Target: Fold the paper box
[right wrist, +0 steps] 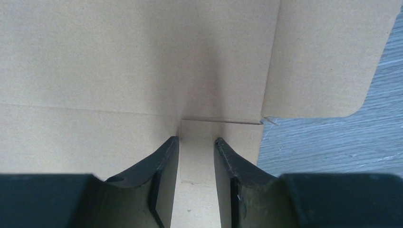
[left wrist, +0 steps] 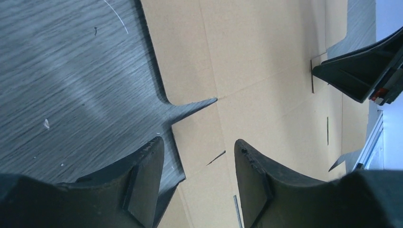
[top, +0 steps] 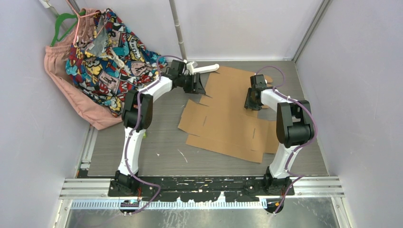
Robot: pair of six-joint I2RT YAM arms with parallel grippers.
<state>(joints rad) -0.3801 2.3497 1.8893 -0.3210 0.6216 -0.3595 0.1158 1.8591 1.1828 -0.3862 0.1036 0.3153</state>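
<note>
At the far left, a pink garment (top: 92, 115) and a comic-print garment (top: 105, 54) hang against the wall beside the grey table (top: 152, 137). Next comes the left pincer (left wrist: 198, 141), its fingers standing well apart above the left edge of the paper box (top: 228, 118), where a rounded flap meets a notch. The box lies unfolded on the table, a brown sheet with flaps and slits, spread from the middle towards the right. On its right side the right pincer (right wrist: 196, 139) points down at the cardboard, near a short slit, its fingers parted by a narrow gap and gripping nothing.
</note>
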